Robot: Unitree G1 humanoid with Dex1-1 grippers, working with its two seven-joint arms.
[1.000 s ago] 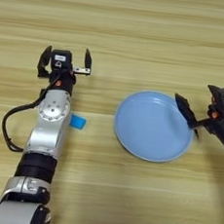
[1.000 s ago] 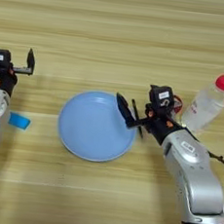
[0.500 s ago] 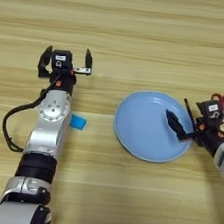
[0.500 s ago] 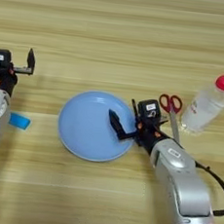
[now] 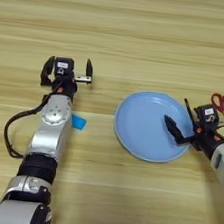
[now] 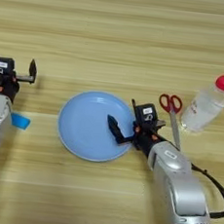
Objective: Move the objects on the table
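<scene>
Light-blue round plate (image 6: 82, 130) lies flat, its rim between the right end effector's (image 6: 124, 120) spread fingers.

You see a light-blue plate (image 6: 85, 126) on a pale wooden table (image 6: 117, 31) with long brown stripes. The scissors (image 6: 172, 110) have red handles. The clear bottle (image 6: 205, 104) has a red cap. A small blue block (image 5: 78, 122) lies near.

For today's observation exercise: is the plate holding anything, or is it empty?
Empty of objects: the plate shows bare blue inside. Only the right pincer, fingers spread, straddles its right rim.
</scene>
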